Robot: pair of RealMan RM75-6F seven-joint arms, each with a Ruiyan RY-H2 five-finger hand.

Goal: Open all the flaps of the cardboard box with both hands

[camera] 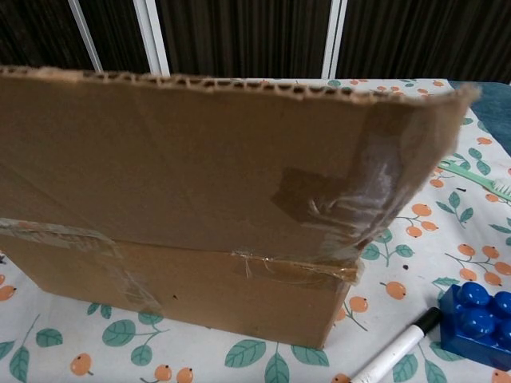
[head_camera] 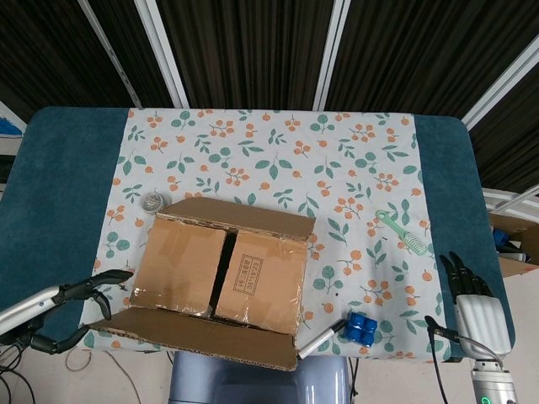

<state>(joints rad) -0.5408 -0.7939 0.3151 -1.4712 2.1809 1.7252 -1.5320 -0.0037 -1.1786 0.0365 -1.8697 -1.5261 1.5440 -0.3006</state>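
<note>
Your cardboard box (head_camera: 221, 278) is sitting on the floral cloth (head_camera: 269, 160) at the near-left part of the counter (head_camera: 50, 194). Its near flap (head_camera: 198, 335) is folding outward toward you, hanging past the counter's front edge; in the chest view that same flap is filling most of the frame, taped at its right corner. The far flap (head_camera: 240, 216) is standing open at the back, and the two inner flaps (head_camera: 253, 273) are lying closed with a dark gap between them. Your left robot hand (head_camera: 72, 307) is hovering just beside the near flap's left corner, fingers spread and curving, gripping nothing; I cannot tell if a fingertip is touching the flap. Your right robot hand (head_camera: 478, 307) is hovering well apart from the box above the counter's right front edge, fingers straight and slightly apart, holding nothing. A blue toy brick (head_camera: 362, 327) and a marker (head_camera: 321, 338) are lying near the box's right front corner, a green brush (head_camera: 402, 233) is lying further right, and a small round metal piece (head_camera: 152, 200) is sitting just behind the box's left back corner.
</note>
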